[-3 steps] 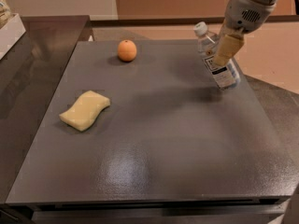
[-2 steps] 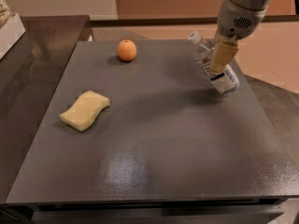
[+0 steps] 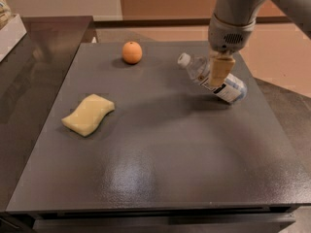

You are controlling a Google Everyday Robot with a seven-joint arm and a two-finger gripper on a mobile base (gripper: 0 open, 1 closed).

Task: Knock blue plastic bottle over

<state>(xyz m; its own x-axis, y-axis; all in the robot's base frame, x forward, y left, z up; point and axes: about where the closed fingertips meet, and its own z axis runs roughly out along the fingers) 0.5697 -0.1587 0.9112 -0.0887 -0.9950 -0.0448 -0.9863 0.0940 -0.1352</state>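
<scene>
– Three things on the dark grey tabletop (image 3: 160, 149), right?

– Yes. An orange (image 3: 131, 52) sits near the far edge, a yellow sponge (image 3: 88, 114) lies flat toward the left side, and the blue plastic bottle (image 3: 231, 87) is at the far right, well apart from both.

– How does the bottle stand?

– It does not stand. It is tipped far over, its white cap pointing left toward the orange and its base toward the tabletop's right edge. Whether its whole side rests flat on the surface, I cannot tell.

– And the pincer (image 3: 218, 76)?

– It hangs down from the grey arm (image 3: 233, 13) that enters at the top right. Its tan tip crosses in front of the bottle's middle, just above the white-and-dark label, and seems to be touching it.

– Open, closed, or gripping?

– I cannot tell from this angle. It overlaps the bottle; more than that I won't claim.
</scene>
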